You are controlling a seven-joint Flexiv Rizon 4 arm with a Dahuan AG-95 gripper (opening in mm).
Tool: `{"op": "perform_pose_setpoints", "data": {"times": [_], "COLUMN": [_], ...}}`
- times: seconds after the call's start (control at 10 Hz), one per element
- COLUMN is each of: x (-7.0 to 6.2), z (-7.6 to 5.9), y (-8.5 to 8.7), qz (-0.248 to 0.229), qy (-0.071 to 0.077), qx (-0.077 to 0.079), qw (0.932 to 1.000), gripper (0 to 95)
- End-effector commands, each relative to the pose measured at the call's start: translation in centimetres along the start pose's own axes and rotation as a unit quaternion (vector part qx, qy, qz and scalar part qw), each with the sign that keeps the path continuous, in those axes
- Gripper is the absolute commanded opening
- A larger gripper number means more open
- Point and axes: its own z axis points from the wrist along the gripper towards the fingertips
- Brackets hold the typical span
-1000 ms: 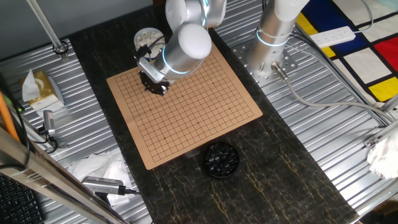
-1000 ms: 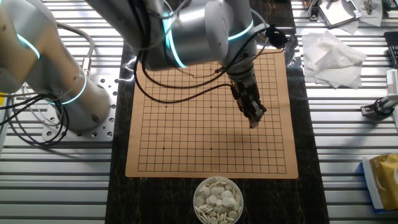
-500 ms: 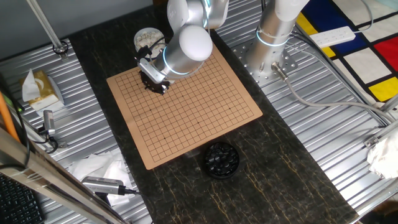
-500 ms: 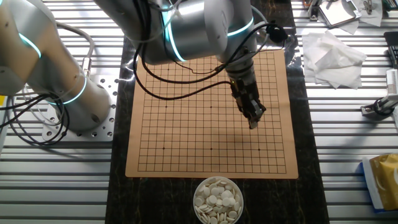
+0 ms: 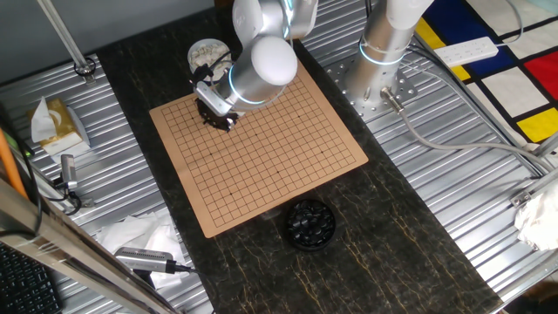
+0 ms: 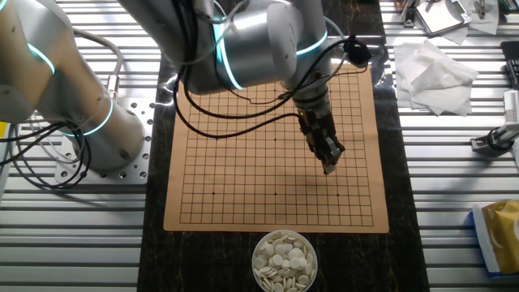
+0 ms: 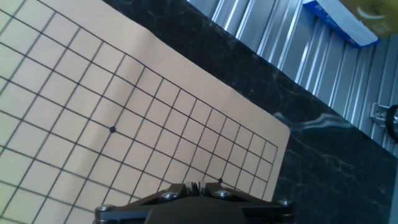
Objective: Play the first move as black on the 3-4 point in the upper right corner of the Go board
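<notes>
The Go board (image 5: pixel 279 166) lies bare, with no stone on its grid (image 6: pixel 243 178). My gripper (image 5: pixel 218 119) hangs just above it, near the corner by the white-stone bowl (image 5: pixel 207 54). In the other fixed view the gripper (image 6: pixel 328 165) points down over the board's right side. In the hand view the fingertips (image 7: pixel 186 186) are pressed together with only a dark sliver between them, and no stone. A star dot (image 7: pixel 112 129) shows ahead. The 3-4 point is an unmarked crossing that I cannot single out.
A black bowl of black stones (image 5: pixel 309 224) stands off the board's near edge. The white-stone bowl (image 6: pixel 284 259) is at the opposite edge. Crumpled tissue (image 6: pixel 434 73), a tissue box (image 6: pixel 495 235) and the arm's base (image 5: pixel 375 78) surround the dark mat.
The gripper has drifted a little over the board, staying shut. Nothing on the board has changed.
</notes>
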Motion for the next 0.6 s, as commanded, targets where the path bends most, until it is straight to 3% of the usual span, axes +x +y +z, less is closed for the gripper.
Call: {"op": "perform_pose_setpoints", "data": {"times": [0.1,0.6], "x": [-0.3,-0.5], "z": [0.7,1.9], "y": [-0.3,-1.7], "qz": [-0.002,-0.009], "qy": [-0.001,-0.009], "qx": [0.0,0.007], "qw": [1.0,0.9999], "gripper": [0.0,0.0]}}
